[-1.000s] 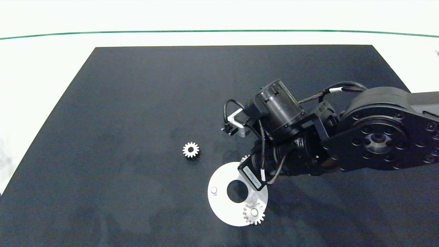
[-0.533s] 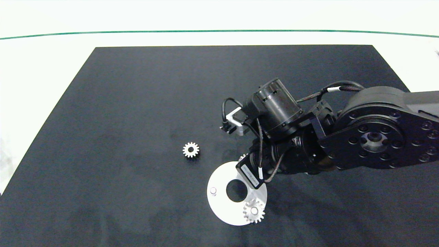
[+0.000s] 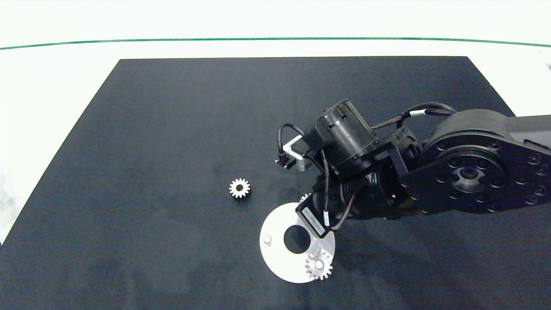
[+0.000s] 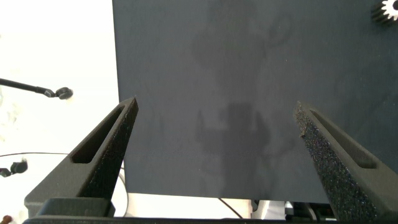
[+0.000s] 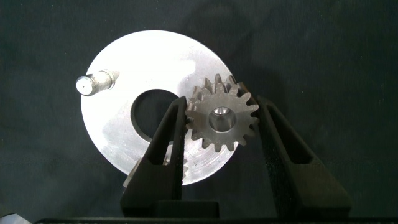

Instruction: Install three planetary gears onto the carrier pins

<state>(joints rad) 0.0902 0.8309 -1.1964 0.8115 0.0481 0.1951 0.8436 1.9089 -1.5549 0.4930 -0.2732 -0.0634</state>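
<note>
A flat white disc lies on the black mat. One planetary gear sits on its near pin, and a bare carrier pin stands at the disc's left. My right gripper is shut on a second planetary gear, whose centre hole is open; in the head view only its edge peeks out from under the wrist. A third gear lies loose on the mat, left of the disc. My left gripper hangs open over the mat's left edge, holding nothing.
The right arm reaches in over the mat and covers the disc's far right part. The bare pin shows beside the disc's centre hole. White table surrounds the black mat.
The right wrist has crept slightly left and away, and the disc has shifted a little left with it. The loose gear has not moved.
</note>
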